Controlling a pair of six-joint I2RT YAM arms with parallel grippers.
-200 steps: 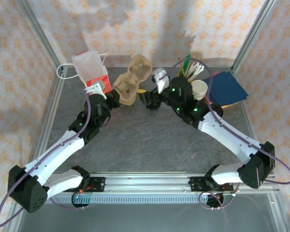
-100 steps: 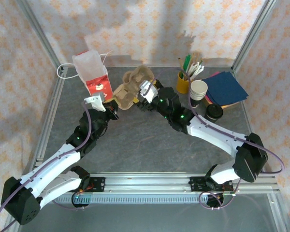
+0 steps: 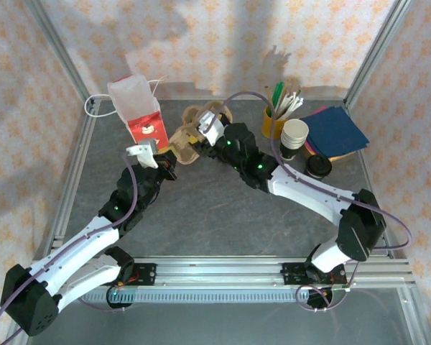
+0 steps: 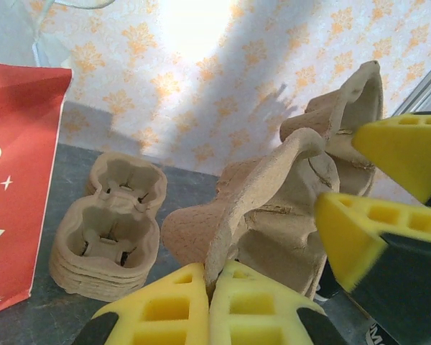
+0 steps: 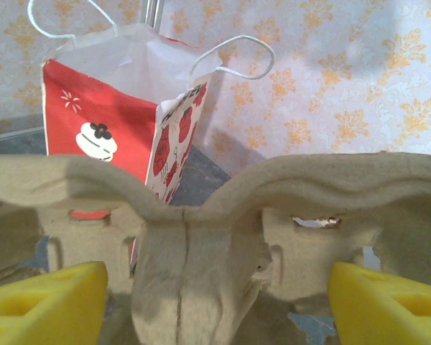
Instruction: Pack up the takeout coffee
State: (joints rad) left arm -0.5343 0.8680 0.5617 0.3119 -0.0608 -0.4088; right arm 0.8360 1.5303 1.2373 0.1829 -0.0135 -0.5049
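Pinching carrier (image 4: 273, 215), left gripper (image 4: 210, 274) outstretched, right gripper (image 5: 215, 298) apparently astride

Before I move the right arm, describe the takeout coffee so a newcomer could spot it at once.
Go to the right side of the table, where the blue napkins lie. At their near-left corner, just in front of the white paper cups, stands the takeout coffee. It alone is dark with a round black lid; the yellow cup behind holds stirrers.

Partial lettering "MO" on the dark cup; red paper bag (image 5: 82, 108) carries white cartoon motif, perhaps logo, no letters.
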